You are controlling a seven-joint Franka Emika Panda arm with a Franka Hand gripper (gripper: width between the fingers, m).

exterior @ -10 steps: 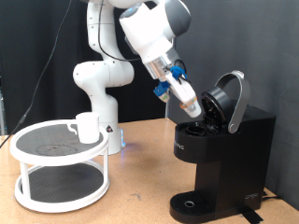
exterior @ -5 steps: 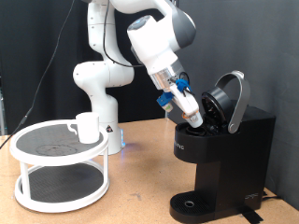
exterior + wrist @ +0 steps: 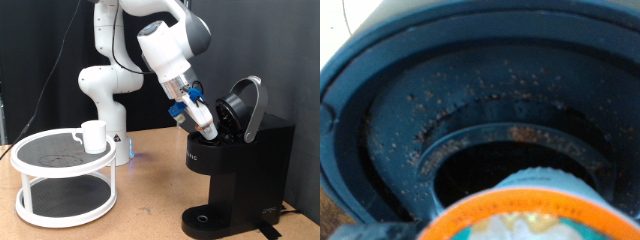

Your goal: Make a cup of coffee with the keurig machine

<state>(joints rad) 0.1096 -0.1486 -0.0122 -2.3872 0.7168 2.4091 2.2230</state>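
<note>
With its lid raised, the keurig machine [image 3: 238, 150] is being loaded: the gripper [image 3: 209, 128] pinches an orange-rimmed pod [image 3: 533, 213] between its fingers above the open chamber, needing straight seating; the cup [image 3: 94, 136] waits on the white stand [image 3: 62, 180].

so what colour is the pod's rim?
Orange; the pod's rim shows best in the wrist view.

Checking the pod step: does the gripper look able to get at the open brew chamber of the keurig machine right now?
Probably yes. The lid is raised, and the gripper hangs right at the keurig machine opening with nothing between them.
</note>
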